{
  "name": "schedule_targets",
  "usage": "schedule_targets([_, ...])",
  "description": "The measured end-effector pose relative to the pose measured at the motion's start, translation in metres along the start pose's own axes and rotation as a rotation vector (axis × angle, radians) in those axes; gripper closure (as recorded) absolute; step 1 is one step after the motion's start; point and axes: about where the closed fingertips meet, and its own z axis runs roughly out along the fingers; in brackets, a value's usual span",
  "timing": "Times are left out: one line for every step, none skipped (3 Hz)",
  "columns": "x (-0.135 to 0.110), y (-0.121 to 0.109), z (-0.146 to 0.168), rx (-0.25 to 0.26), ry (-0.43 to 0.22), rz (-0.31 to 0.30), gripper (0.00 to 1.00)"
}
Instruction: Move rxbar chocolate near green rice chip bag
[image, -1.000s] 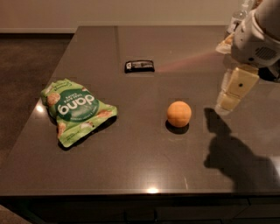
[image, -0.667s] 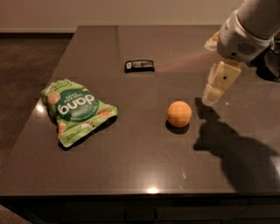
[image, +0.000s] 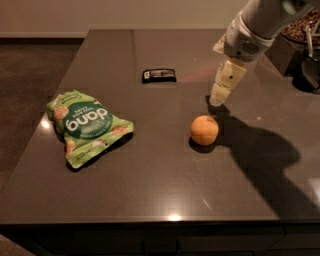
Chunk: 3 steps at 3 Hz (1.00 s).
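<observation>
The table (image: 150, 195) carries one rxbar chocolate (image: 159, 75) at far centre, one green rice chip bag (image: 87, 125) well apart at left, one orange fruit (image: 204, 130), and one hand (image: 218, 99) hovering right of the bar, open.
</observation>
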Motion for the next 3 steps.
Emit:
schedule_targets([-0.013,-0.019,0.021,-0.02,-0.011,-0.003,0.0])
schedule_targets([-0.026,-0.034,0.044,-0.041,-0.015,-0.007,0.0])
schedule_targets([-0.04,-0.047,0.065,-0.064,-0.033,-0.003,0.0])
